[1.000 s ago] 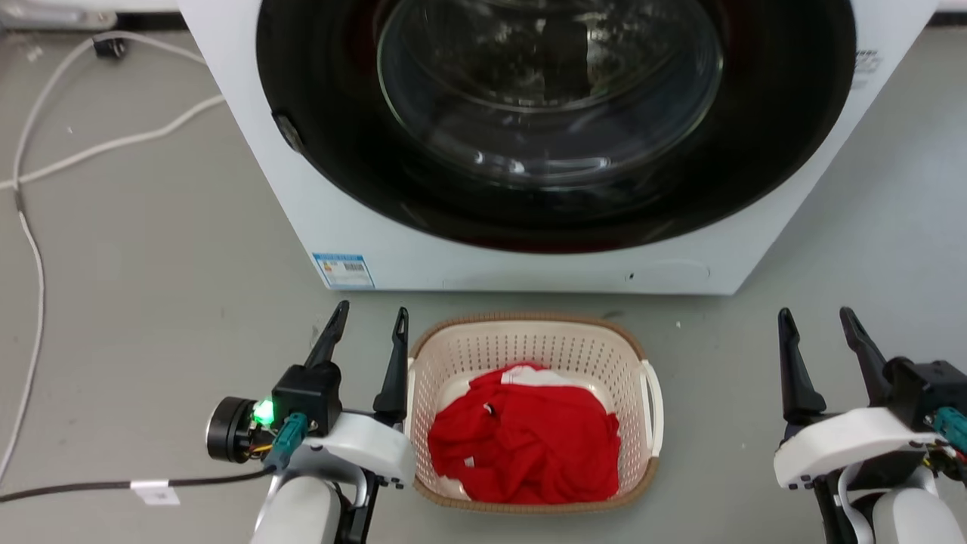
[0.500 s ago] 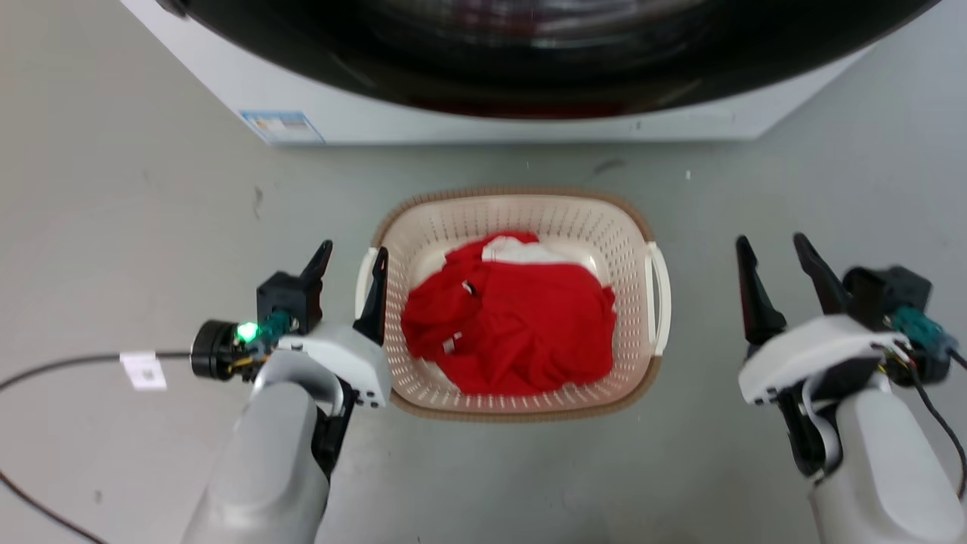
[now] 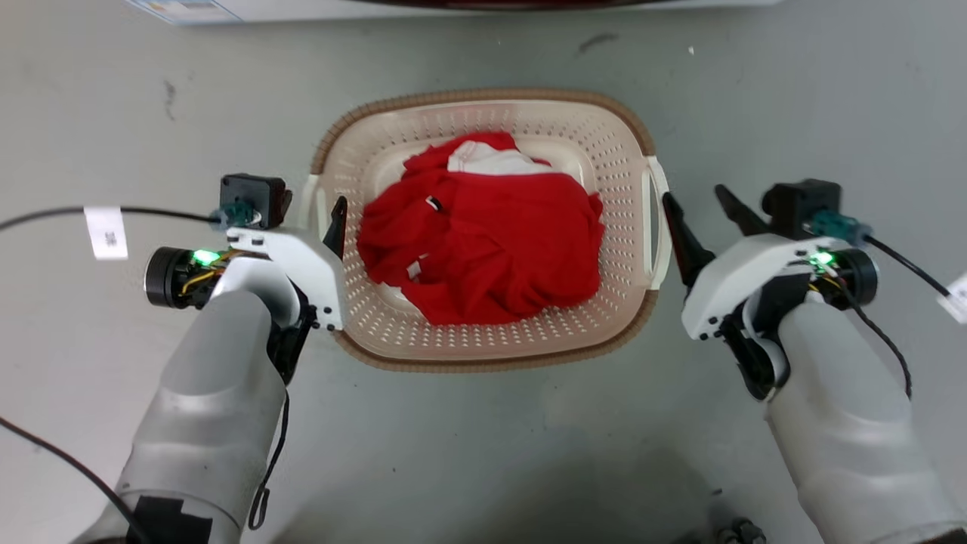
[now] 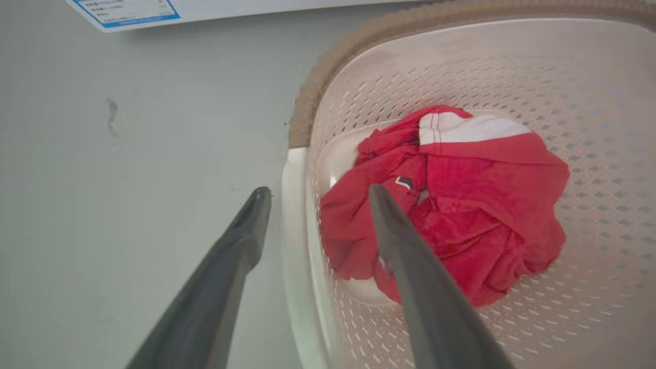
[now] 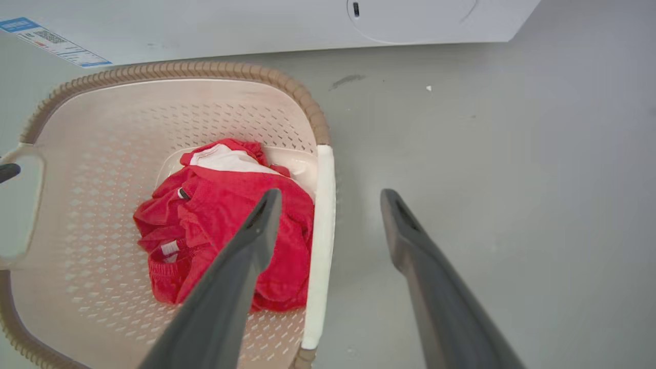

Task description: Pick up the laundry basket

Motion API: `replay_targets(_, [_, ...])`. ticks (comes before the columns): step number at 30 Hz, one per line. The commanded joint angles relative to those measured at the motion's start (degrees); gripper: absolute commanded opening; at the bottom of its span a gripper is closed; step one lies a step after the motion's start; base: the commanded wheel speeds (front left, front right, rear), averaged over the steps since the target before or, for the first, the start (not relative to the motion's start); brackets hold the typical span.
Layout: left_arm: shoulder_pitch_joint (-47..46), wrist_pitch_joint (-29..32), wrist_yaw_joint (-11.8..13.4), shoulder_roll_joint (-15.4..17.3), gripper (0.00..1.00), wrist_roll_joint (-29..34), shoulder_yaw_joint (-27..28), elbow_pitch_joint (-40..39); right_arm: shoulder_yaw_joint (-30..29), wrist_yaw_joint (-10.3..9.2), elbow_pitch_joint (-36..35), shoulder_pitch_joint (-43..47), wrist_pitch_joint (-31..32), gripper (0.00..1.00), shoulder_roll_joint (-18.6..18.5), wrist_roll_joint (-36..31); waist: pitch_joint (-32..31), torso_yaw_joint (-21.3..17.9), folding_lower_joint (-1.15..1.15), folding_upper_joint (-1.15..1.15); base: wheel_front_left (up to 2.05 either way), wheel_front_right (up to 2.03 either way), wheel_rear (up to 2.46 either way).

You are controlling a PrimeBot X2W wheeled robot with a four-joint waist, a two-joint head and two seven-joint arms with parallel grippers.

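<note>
The laundry basket (image 3: 483, 97) stands on the grey floor, cream with perforated walls, a brown woven rim and white side handles. A red garment (image 3: 483, 242) with a white collar lies in it. My left gripper (image 3: 306, 215) is open at the left handle (image 4: 293, 230), one finger outside the handle and one over the basket's inside. My right gripper (image 3: 691, 194) is open at the right handle (image 5: 322, 225), which lies between its fingers in the right wrist view. How high either gripper is above its handle cannot be told.
The white base of a washing machine (image 5: 256, 20) stands just beyond the basket. A dark cable with a white tag (image 3: 106, 230) trails from my left wrist. Another cable (image 3: 906, 272) trails from my right wrist.
The head camera has tilted down, so the washer has nearly left the view. Both arms have come in toward the basket; the right gripper has moved left to the right handle.
</note>
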Motion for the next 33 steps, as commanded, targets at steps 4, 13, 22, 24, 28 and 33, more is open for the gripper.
replay_targets(4, [-2.94, 3.79, -0.09, 1.34, 1.0, -3.2, -2.76, 3.09, 3.43, -0.02, 5.69, -4.33, 1.86, 1.0, 0.6, 3.06, 2.9, -1.41, -0.01, -0.01, 0.0, 0.0, 0.0])
replay_targets(13, [-7.02, 10.09, -0.11, 4.22, 1.0, -10.28, -7.95, 5.57, 11.37, -0.02, 13.78, -11.21, 5.86, 1.0, 1.59, 10.28, 6.56, -2.43, -0.01, -0.01, 0.0, 0.0, 0.0])
replay_targets(22, [-10.32, 14.57, -0.05, 4.63, 0.0, -16.27, -10.87, 7.4, 15.58, -0.02, 19.3, -16.41, 8.6, 0.0, 1.97, 16.35, 8.17, -2.45, -0.01, -0.01, 0.0, 0.0, 0.0])
replay_targets(24, [-10.67, 14.66, -0.04, 4.66, 0.0, -17.21, -11.8, 7.18, 16.48, -0.02, 19.82, -17.03, 8.97, 0.0, 2.07, 17.58, 8.03, -2.31, -0.01, -0.01, 0.0, 0.0, 0.0])
replay_targets(28, [-9.61, 14.79, -0.06, 4.08, 0.0, -19.12, -13.9, 7.28, 18.44, 0.07, 20.44, -16.35, 9.3, 0.0, 1.83, 19.45, 6.13, -1.85, -0.01, -0.01, 0.0, 0.0, 0.0])
replay_targets(33, [-6.99, 16.36, -0.06, 3.0, 0.0, -22.82, -16.15, 7.43, 21.19, 0.07, 20.72, -13.72, 11.64, 0.0, 1.19, 22.58, 1.09, -1.39, -0.01, -0.01, 0.0, 0.0, 0.0])
